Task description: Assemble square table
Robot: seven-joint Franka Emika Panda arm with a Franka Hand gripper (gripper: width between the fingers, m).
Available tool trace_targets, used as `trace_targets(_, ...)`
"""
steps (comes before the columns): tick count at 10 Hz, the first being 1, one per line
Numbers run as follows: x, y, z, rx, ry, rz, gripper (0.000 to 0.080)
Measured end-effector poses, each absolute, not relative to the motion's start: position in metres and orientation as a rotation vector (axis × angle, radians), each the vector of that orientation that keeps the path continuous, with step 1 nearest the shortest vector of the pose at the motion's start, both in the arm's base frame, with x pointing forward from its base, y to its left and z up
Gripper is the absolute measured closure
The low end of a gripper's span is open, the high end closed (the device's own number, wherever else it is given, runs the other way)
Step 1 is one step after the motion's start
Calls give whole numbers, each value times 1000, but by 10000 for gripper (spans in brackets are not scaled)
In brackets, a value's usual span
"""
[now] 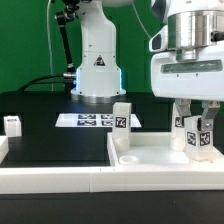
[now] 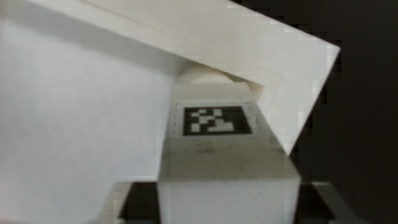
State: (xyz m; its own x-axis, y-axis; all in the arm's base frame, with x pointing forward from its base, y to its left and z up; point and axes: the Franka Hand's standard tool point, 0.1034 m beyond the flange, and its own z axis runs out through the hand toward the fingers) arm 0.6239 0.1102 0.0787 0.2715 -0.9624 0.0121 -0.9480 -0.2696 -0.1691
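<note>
Gripper [image 1: 198,126] partly closed, pinching a leg [image 1: 201,141] upright at the tabletop [image 1: 150,158] corner on the exterior view's right; risk: if leg isn't square w/ its hole, it could jam, or slip in the grip & tip.

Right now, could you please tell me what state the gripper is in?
Gripper: closed, holding a white table leg upright.
</note>
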Motion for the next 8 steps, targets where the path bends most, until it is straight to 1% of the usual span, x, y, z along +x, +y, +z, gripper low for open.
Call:
trace_targets(4,622,112,78,-2086,2138,-97,509)
trace_targets(8,621,113,78,-1961,2267,-49,509)
